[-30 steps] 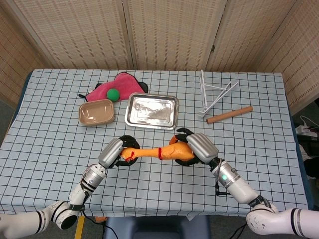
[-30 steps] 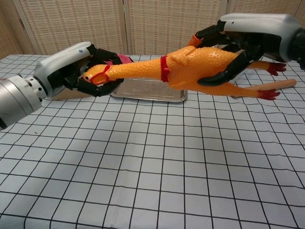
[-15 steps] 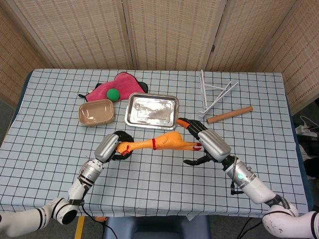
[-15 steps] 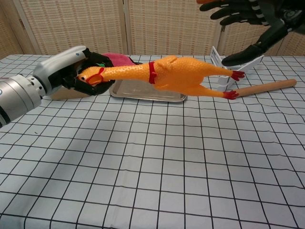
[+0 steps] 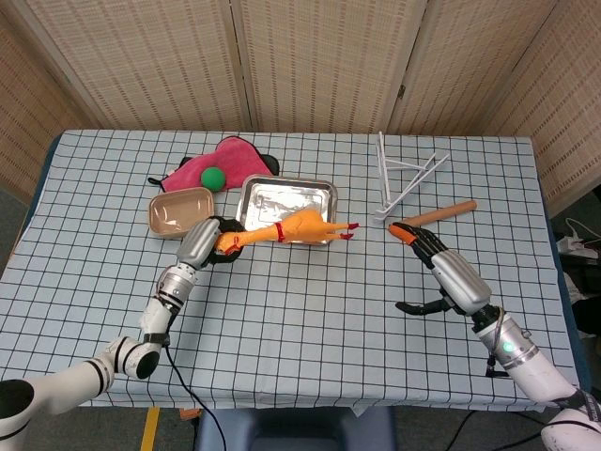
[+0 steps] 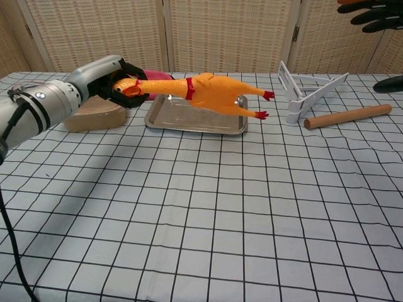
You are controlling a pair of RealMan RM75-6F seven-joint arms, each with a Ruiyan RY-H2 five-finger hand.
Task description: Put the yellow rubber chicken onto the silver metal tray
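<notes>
The yellow rubber chicken (image 5: 291, 228) (image 6: 204, 93) hangs level in the air, its body over the front of the silver metal tray (image 5: 261, 200) (image 6: 189, 119). My left hand (image 5: 202, 242) (image 6: 104, 77) grips it by the head, just left of the tray. The chicken's red feet point right, past the tray's near right corner. My right hand (image 5: 443, 272) (image 6: 373, 11) is open with fingers spread, well off to the right and holding nothing. Only its fingertips show at the top right edge of the chest view.
A tan bowl (image 5: 181, 212) sits left of the tray, behind my left hand. A pink cloth (image 5: 225, 157) with a green ball (image 5: 213, 177) lies behind it. A white wire rack (image 5: 402, 178) and a wooden rod (image 5: 434, 215) are at the right rear.
My right hand let go of the chicken and drew back to the right. My left hand carried the chicken by its head back and left, until its body came over the tray.
</notes>
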